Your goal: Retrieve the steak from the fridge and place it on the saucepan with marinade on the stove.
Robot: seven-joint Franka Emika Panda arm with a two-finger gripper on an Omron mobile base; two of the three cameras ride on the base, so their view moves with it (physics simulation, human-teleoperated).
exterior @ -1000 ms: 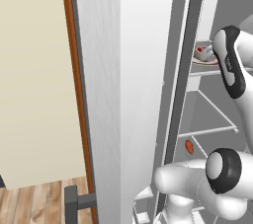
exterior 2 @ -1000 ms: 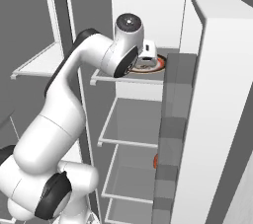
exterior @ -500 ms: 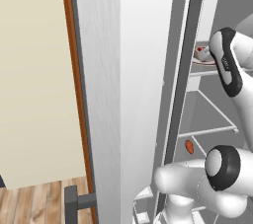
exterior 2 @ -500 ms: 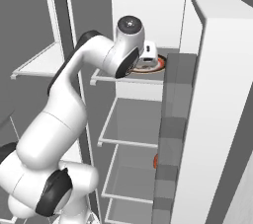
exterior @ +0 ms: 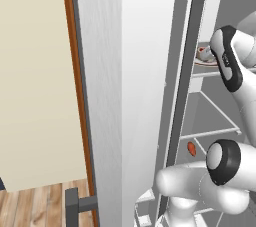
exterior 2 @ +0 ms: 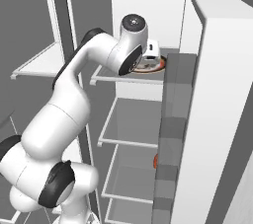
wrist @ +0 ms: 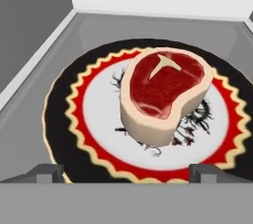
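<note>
The steak (wrist: 165, 94), a thick red cut with a pale rim, lies on a round plate (wrist: 74, 119) with a black edge and a red and yellow scalloped ring. The plate (exterior 2: 158, 65) rests on the upper shelf of the open fridge (exterior 2: 217, 94). My gripper (wrist: 127, 172) is open, level with the plate's near edge, with the steak ahead of and between its fingertips (wrist: 47, 171), touching nothing. The hand (exterior 2: 150, 55) reaches over the shelf. The saucepan, marinade and stove are out of view.
Wire shelves (exterior 2: 133, 124) sit below the plate's shelf. The open fridge door (exterior 2: 173, 119) with grey bins stands close on the right, the other door (exterior: 145, 96) on the left. A small orange-red item (exterior 2: 155, 160) sits low by the bins.
The arm has shifted only slightly at the upper shelf. The jaws stay open and the steak has not moved.
</note>
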